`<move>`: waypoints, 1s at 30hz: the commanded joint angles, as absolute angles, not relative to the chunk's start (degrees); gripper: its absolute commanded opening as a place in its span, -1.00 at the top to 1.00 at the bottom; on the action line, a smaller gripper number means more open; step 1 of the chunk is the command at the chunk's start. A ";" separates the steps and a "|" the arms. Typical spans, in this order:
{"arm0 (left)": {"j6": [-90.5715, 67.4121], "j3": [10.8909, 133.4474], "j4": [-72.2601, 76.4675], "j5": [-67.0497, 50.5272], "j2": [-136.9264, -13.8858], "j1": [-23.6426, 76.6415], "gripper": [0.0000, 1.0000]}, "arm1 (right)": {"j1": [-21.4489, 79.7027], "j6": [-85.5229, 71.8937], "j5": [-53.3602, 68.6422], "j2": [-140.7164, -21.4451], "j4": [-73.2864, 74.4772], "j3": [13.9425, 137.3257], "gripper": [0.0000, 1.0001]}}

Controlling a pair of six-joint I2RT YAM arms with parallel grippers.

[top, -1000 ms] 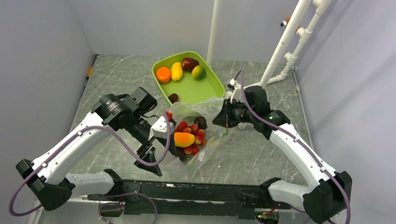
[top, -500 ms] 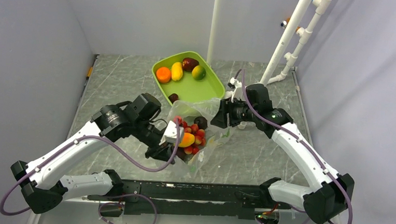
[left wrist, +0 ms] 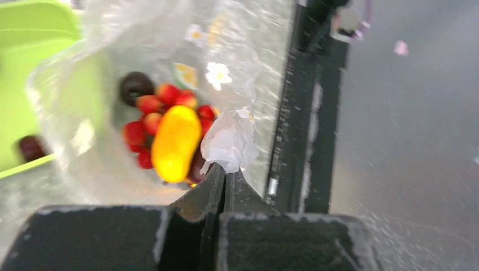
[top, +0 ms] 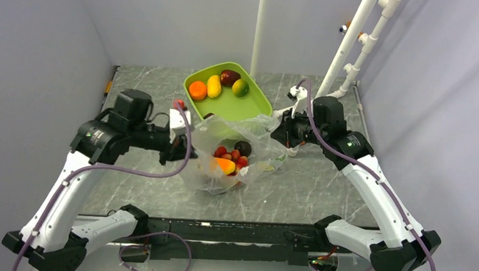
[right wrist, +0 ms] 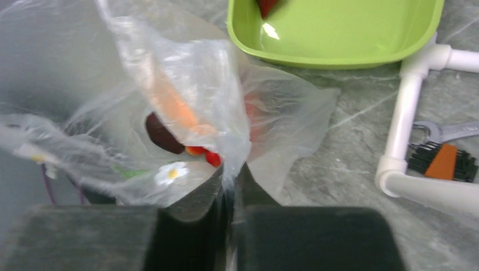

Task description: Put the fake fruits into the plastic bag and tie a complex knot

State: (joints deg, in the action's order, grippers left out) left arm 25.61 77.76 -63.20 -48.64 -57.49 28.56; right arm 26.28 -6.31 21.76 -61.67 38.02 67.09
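- The left end effector (top: 182, 138) was wide open and low at the near-left side of the plastic bag (top: 249, 133) a second ago. It now sits higher and nearer the far side, with its jaws pressed together on a wad of the bag's edge.
- The right end effector (top: 280, 133) has drawn back a little toward the far right. Its jaws stand almost together, and a fold of the bag's film is pinched between them.
- The bag was slumped beside the left arm before. It is now stretched between the two end effectors above the table (top: 145, 92), just in front of the lime tray (top: 257, 105).
- The fake fruits (top: 229, 160) in the bag lie much where they did: a yellow-orange oblong (top: 225, 166), red berries (top: 231, 154) and a dark maroon fruit (top: 243, 147).
- The tray's orange (top: 197, 90), yellow oblong (top: 213, 85), maroon fruit (top: 230, 78) and green-yellow fruit (top: 240, 88) have not moved.
- A small dark fruit (top: 208, 115) at the tray's near rim is half hidden behind the film.
- Both wrist views are blurred, and in the right wrist view the bagged fruits are only smears of colour.
- The berries cannot be counted.
- From above, film and the wrist bodies cover both sets of fingertips.
- The right wrist view cuts the tray off at its top edge.
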 commanded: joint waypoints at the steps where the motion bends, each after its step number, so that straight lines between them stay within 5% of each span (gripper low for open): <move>1: 21.45 85.80 -57.54 -46.41 -56.07 20.88 1.00 | 26.27 -6.41 26.75 -58.24 36.04 72.29 1.00; 9: 14.90 94.60 -50.97 -35.82 -59.23 14.26 1.00 | 29.63 -22.46 29.06 -58.09 30.34 74.66 1.00; 19: 12.34 83.68 -42.30 -47.91 -70.48 -6.49 1.00 | 30.43 -28.75 22.30 -56.71 25.96 68.26 0.91; 24: 10.91 95.97 -46.98 -66.82 -75.56 -4.07 1.00 | 31.81 -27.62 27.68 -55.83 25.66 72.93 1.00; 30: 9.71 89.22 -44.13 -59.07 -74.74 -2.72 1.00 | 33.39 -28.03 25.64 -55.84 24.58 72.41 1.00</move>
